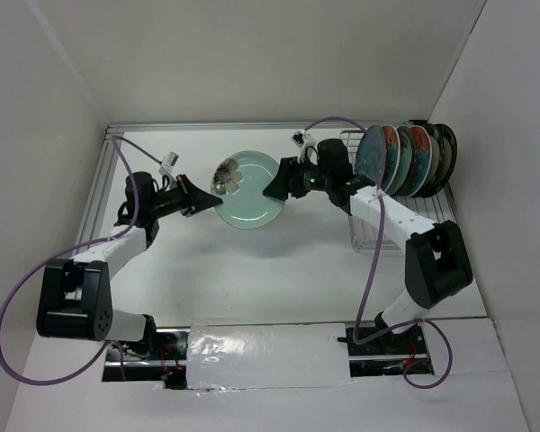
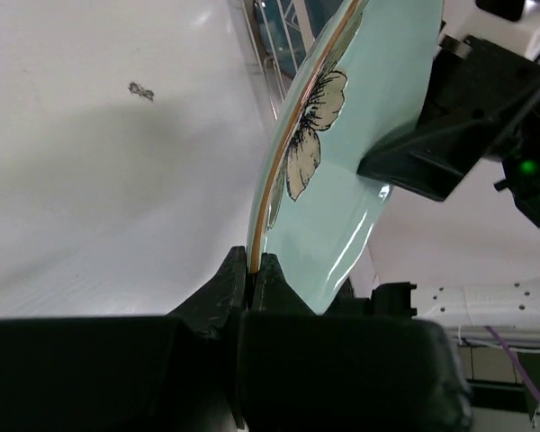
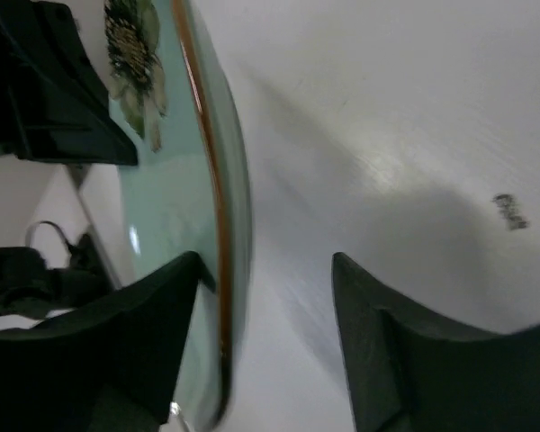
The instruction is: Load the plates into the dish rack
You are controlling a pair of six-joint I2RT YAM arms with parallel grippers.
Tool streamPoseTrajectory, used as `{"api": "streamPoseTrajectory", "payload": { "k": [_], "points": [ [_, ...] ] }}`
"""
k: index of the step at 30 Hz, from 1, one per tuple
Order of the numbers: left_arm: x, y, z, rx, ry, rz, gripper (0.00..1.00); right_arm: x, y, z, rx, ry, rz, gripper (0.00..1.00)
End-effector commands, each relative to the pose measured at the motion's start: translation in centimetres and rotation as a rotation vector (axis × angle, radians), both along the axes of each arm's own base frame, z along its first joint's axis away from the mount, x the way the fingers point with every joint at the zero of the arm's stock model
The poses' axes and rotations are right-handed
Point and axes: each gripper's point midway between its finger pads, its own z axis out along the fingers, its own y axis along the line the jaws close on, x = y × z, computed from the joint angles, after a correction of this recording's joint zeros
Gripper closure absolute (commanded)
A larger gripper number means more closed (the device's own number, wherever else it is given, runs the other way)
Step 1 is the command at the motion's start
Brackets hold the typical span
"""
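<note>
One mint plate (image 1: pixel 248 191), left of dish rack (image 1: pixel 364 236): stiff, probably slick, fragile. Left gripper (image 2: pixel 252 268) clamps rim; right gripper (image 3: pixel 265 261) gapes astride opposite rim.

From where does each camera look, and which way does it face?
Top external: above and behind the robot, facing down; left arm, right arm, mint plate between them, dish rack right.
Left wrist: along the left gripper, shut on the plate's rim; right gripper beyond.
Right wrist: along the open right gripper, straddling the rim.
All three share the plate.
</note>
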Motion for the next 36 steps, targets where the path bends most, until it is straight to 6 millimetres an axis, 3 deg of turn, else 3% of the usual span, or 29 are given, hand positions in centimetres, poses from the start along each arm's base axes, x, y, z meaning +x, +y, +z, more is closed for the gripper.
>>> {"api": "streamPoseTrajectory", "payload": {
  "k": [1, 2, 3, 5, 6, 7, 11, 12, 13, 14, 16, 17, 18, 19, 21, 23, 25, 29, 36],
  "points": [
    [-0.3, -1.5, 5.1, -0.01, -0.25, -0.104, 1.0, 0.0, 1.7, 1.7, 0.056, -0.042, 0.075, 0.36],
    [-0.4, -1.8, 5.3, -0.011, -0.247, -0.113, 1.0, -0.1, 1.8, 1.7, 0.06, -0.04, 0.085, 0.45],
    [-0.3, -1.8, 4.8, -0.006, -0.236, -0.114, 1.0, 0.1, 1.9, 1.7, 0.06, -0.04, 0.085, 0.62],
    [0.1, -1.7, 5.3, 0.003, -0.25, -0.105, 1.0, 0.0, 1.8, 1.6, 0.043, -0.044, 0.093, 0.77],
    [0.1, -1.9, 4.6, 0.022, -0.223, -0.101, 0.89, 0.4, 1.6, 1.9, 0.03, -0.055, 0.076, 0.92],
    [0.3, -1.7, 4.4, 0.038, -0.211, -0.091, 0.81, 0.6, 1.4, 1.5, 0.019, -0.045, 0.061, 0.98],
    [1.4, -0.9, 2.7, 0.148, -0.131, -0.025, 0.41, 2.5, -1.4, 3.7, -0.044, -0.129, -0.046, 1.0],
    [1.8, -0.6, 2.4, 0.203, -0.136, 0.005, 0.33, 3.8, -3.5, 5.0, -0.099, -0.177, -0.133, 1.0],
    [1.9, -0.3, 1.8, 0.242, -0.109, 0.023, 0.24, 4.0, -4.0, 5.3, -0.115, -0.187, -0.136, 1.0],
    [2.0, 0.2, 0.7, 0.313, -0.038, 0.067, 0.11, 4.9, -5.8, 7.1, -0.168, -0.237, -0.237, 1.0],
    [1.8, 1.1, -0.3, 0.406, 0.01, 0.114, 0.02, 6.5, -9.4, 9.3, -0.253, -0.32, -0.38, 1.0],
    [1.6, 1.5, -0.9, 0.46, 0.029, 0.126, 0.0, 6.7, -10.8, 11.4, -0.271, -0.377, -0.445, 1.0],
    [1.5, 1.8, -0.9, 0.499, 0.046, 0.141, 0.0, 7.5, -13.6, 12.5, -0.331, -0.413, -0.578, 1.0],
    [0.9, 3.0, -2.8, 0.567, 0.122, 0.166, 0.0, 7.7, -14.9, 13.5, -0.372, -0.456, -0.634, 1.0],
    [0.3, 3.7, -4.0, 0.64, 0.149, 0.18, 0.0, 7.4, -18.3, 16.2, -0.422, -0.533, -0.802, 1.0],
    [-0.4, 3.9, -4.1, 0.663, 0.141, 0.18, 0.0, 7.4, -21.3, 18.0, -0.472, -0.594, -0.943, 1.0],
    [-1.1, 4.3, -5.1, 0.681, 0.162, 0.189, 0.0, 7.3, -22.7, 18.9, -0.506, -0.638, -1.016, 1.0],
    [-1.4, 4.1, -5.9, 0.694, 0.173, 0.169, 0.0, 7.4, -24.8, 19.2, -0.59, -0.671, -1.118, 1.0],
    [-0.6, 4.2, -6.3, 0.708, 0.175, 0.169, 0.0, 9.0, -26.1, 15.7, -0.744, -0.641, -1.145, 1.0]
  ]
}}
